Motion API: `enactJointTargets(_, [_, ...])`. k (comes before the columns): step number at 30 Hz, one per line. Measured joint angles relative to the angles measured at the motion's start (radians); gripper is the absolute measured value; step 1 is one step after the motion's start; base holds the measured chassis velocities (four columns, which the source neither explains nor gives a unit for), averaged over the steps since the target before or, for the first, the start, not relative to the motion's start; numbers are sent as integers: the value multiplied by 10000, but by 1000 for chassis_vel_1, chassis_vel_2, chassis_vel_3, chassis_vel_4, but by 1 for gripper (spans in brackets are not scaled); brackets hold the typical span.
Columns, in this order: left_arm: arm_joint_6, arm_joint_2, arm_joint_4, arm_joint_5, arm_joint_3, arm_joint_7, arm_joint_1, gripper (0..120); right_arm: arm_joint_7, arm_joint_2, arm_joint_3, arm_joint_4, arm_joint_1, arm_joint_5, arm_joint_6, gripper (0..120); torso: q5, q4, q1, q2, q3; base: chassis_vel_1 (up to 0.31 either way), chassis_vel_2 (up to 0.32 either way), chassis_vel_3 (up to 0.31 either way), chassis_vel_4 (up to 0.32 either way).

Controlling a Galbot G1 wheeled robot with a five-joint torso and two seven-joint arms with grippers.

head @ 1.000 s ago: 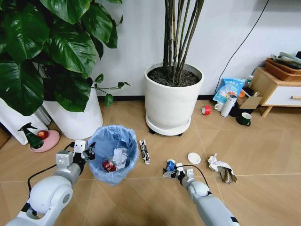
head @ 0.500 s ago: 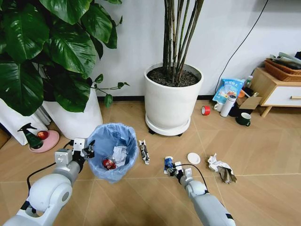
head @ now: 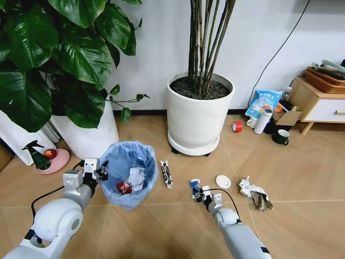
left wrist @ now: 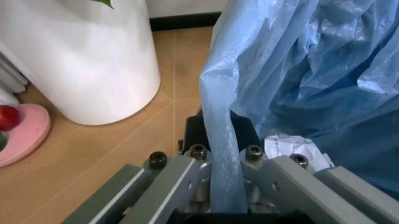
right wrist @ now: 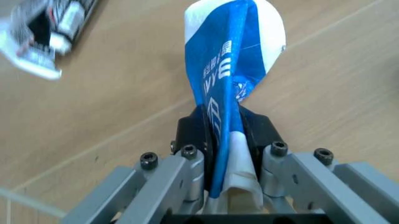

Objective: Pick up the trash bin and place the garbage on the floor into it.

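Tan floor tiles (head: 302, 162) in a chevron pattern fill the lower half of the head view, with a white wall behind, two big white plant pots (head: 198, 116) in the upper middle and at left, and a low wooden cabinet (head: 318, 100) at the right edge.

Your left gripper (head: 99, 174), at lower left, is closed on the rim of the trash bin (head: 129, 172), pinching the blue bag between its fingers (left wrist: 187, 179). A red can and white paper already lie inside. Your right gripper (head: 200, 193), lower centre, holds the blue-white carton (head: 194, 186) tightly, and the carton seems to be just above the tiles.

You should watch two risks. The left grip appears to be mostly on thin plastic, so the bag could slip or tear and the bin could tip. The carton is squeezed flat at one end only; I think a fast swing could make it slide out.

A dark wrapper (head: 166, 174) lies just beside the bin, a white lid (head: 223, 182) and crumpled paper (head: 254, 191) wait at the right.
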Motion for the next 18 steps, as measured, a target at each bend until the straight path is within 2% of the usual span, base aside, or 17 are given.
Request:
enactJointTargets(2, [0, -2, 30, 6, 4, 6, -6, 0, 2, -69, 19, 227, -63, 35, -17, 11, 0, 0, 0, 0, -1, 0, 0, 0, 0])
enactJointTargets(4, [2, -18, 185, 26, 54, 21, -83, 0, 3, -410, 92, 1439, -372, 256, -218, 10, 1, 0, 0, 0, -1, 0, 0, 0, 0])
enactJointTargets(5, [2, -18, 185, 26, 54, 21, -83, 0, 3, -410, 92, 1439, -372, 256, -218, 10, 1, 0, 0, 0, -1, 0, 0, 0, 0])
enactJointTargets(8, [110, -8, 366, -46, 170, 35, -238, 0, 11, -839, 191, 3348, -718, 844, -607, 10, 0, 4, 0, 0, -3, 0, 0, 0, 0])
enactJointTargets(9, [110, -8, 366, -46, 170, 35, -238, 0, 11, -839, 191, 3348, -718, 844, -607, 10, 0, 4, 0, 0, -3, 0, 0, 0, 0])
enactJointTargets(18, [550, 73, 1045, -832, 573, -4, -846, 0, 131, -1698, 12, 7420, -902, 2391, -1671, 8, -7, 2, -1, 1, -6, 0, 0, 0, 0])
